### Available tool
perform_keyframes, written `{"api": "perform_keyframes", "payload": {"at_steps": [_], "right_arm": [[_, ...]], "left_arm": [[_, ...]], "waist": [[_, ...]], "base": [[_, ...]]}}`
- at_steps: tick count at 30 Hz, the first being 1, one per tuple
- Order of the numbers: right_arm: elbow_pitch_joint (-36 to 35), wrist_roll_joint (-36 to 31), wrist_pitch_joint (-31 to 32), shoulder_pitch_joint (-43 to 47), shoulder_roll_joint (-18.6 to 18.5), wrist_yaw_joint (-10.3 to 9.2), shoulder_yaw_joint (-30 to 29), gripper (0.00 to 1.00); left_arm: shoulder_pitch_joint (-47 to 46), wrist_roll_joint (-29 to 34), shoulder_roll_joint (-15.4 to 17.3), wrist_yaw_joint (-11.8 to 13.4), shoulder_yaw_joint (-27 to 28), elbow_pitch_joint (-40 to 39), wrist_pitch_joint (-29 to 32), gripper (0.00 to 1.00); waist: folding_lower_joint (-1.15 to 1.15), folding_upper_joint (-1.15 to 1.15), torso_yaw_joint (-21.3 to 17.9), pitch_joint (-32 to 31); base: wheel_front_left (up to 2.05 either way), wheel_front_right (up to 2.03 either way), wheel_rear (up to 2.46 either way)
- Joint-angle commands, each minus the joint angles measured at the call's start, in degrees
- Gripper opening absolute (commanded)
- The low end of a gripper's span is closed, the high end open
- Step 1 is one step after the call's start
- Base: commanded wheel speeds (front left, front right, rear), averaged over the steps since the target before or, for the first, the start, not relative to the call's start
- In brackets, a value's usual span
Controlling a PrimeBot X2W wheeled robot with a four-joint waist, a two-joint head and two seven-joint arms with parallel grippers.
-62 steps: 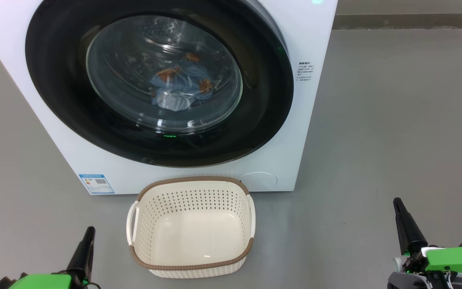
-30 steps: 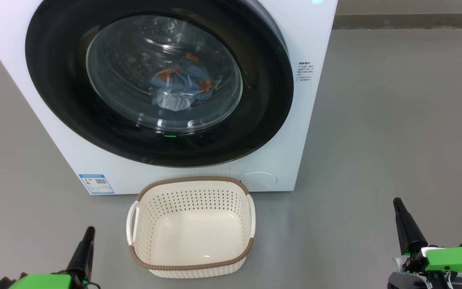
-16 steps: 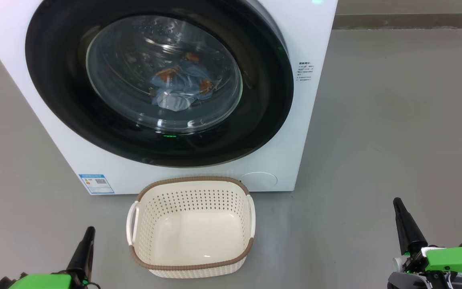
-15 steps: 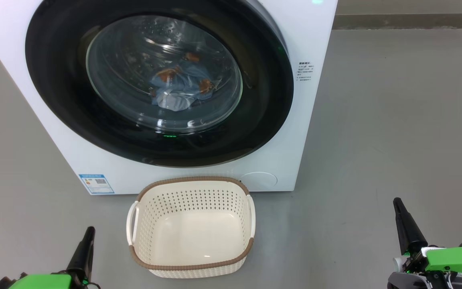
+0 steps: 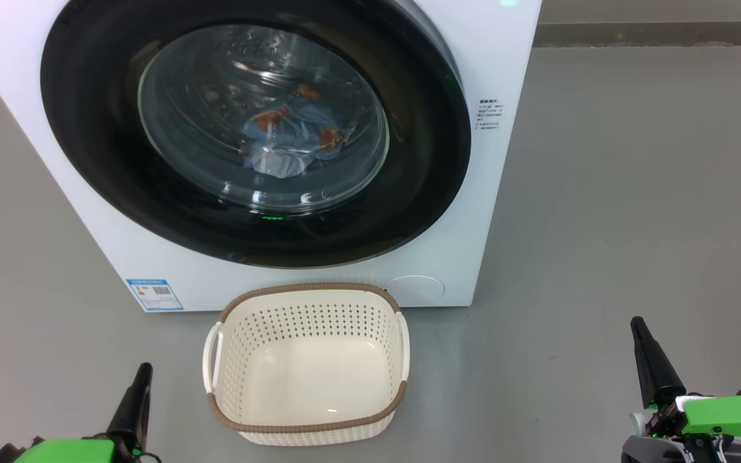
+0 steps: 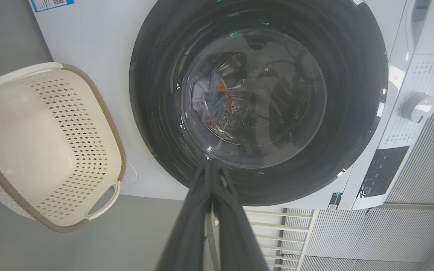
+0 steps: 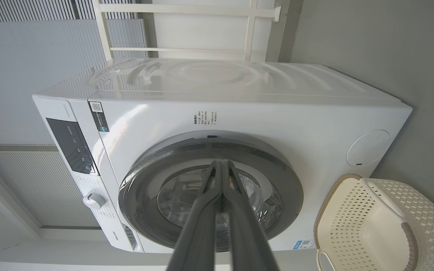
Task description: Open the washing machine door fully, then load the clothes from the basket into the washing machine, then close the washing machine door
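while both arms are hanging low at the bottom corners of the head view, the washing machine (image 5: pixel 505 212) is standing on the grey floor (image 5: pixel 634 193) with the washing machine door (image 5: pixel 81 161) lying flush against its front, shut. the clothes (image 5: pixel 290 138), a light blue bundle with orange-brown prints, are lying inside the drum and showing through the door's clear glass bowl. the basket (image 5: pixel 309 287) is sitting on the floor just in front of the machine, below the door, and its cream bottom is showing bare. a blue label sticker (image 5: pixel 155 294) is showing on the machine's lower front, off the basket's left side, and a round cover (image 5: pixel 414 289) is sitting just past the basket's far right corner. the left gripper (image 5: pixel 144 372) is pointing up near the basket's left side, apart from it, its two dark fingers pressing together and pinching nothing. the right gripper (image 5: pixel 637 326) is hovering well to the right of the basket over the floor, its fingers likewise pressing together with nothing between them. in the left wrist view the joined fingers are aiming at the door's black rim, and in the right wrist view they are aiming at the door's glass; neither gripper is touching the machine.
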Motion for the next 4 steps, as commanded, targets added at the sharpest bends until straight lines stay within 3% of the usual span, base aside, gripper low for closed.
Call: {"api": "perform_keyframes", "payload": {"at_steps": [1, 4], "right_arm": [[-1.76, 0.23, 0.44, -0.62, -0.17, 0.09, 1.28, 0.00], [-1.76, 0.23, 0.44, -0.62, -0.17, 0.09, 1.28, 0.00]], "left_arm": [[-2.36, -0.36, 0.73, -0.18, 2.02, -1.68, 0.39, 0.00], [-2.36, -0.36, 0.73, -0.18, 2.02, -1.68, 0.39, 0.00]], "waist": [[0.00, 0.00, 0.00, 0.00], [0.00, 0.00, 0.00, 0.00]], "base": [[0.00, 0.00, 0.00], [0.00, 0.00, 0.00]]}}
